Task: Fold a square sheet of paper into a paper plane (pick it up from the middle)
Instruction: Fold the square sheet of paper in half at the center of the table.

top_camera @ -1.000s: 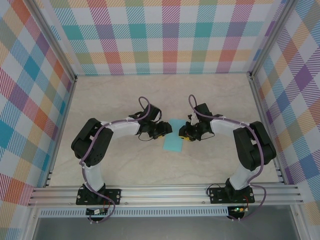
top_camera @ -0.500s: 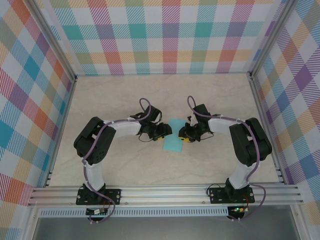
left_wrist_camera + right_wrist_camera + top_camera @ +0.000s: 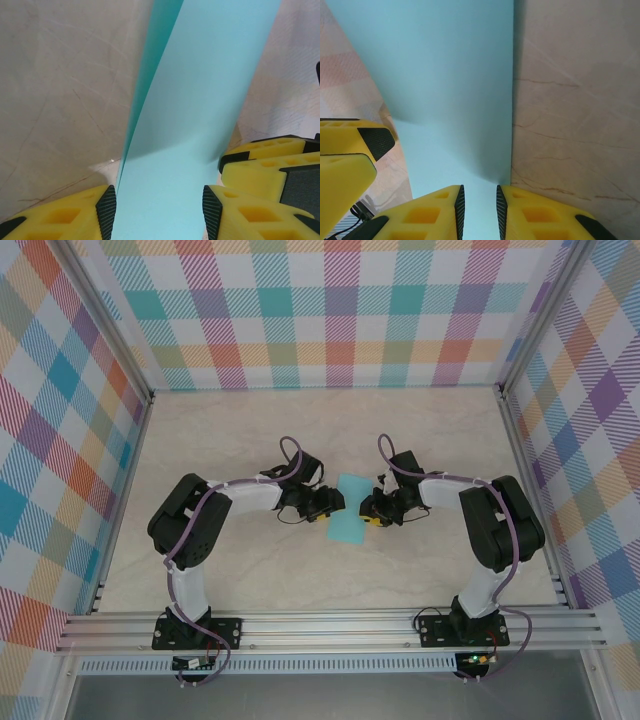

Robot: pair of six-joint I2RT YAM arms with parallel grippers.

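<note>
The light-teal sheet of paper lies on the table between the two arms, folded into a narrow rectangle with two layers showing along its left edge. My left gripper is open, its pads standing at the strip's two long edges, and the paper spans the gap. My right gripper is open only a narrow slit over the paper, close to its right edge. Teal shows in that slit. The two grippers face each other across the paper. No dart shape is seen.
The beige marbled tabletop is walled by checked panels at the back and both sides. An aluminium rail runs along the near edge by the arm bases. The right gripper's yellow fingers crowd close beside the left gripper.
The right arm's elbow has drawn in toward the middle and its gripper has edged slightly along the paper's right side. The left arm and the paper stay about where they were.
</note>
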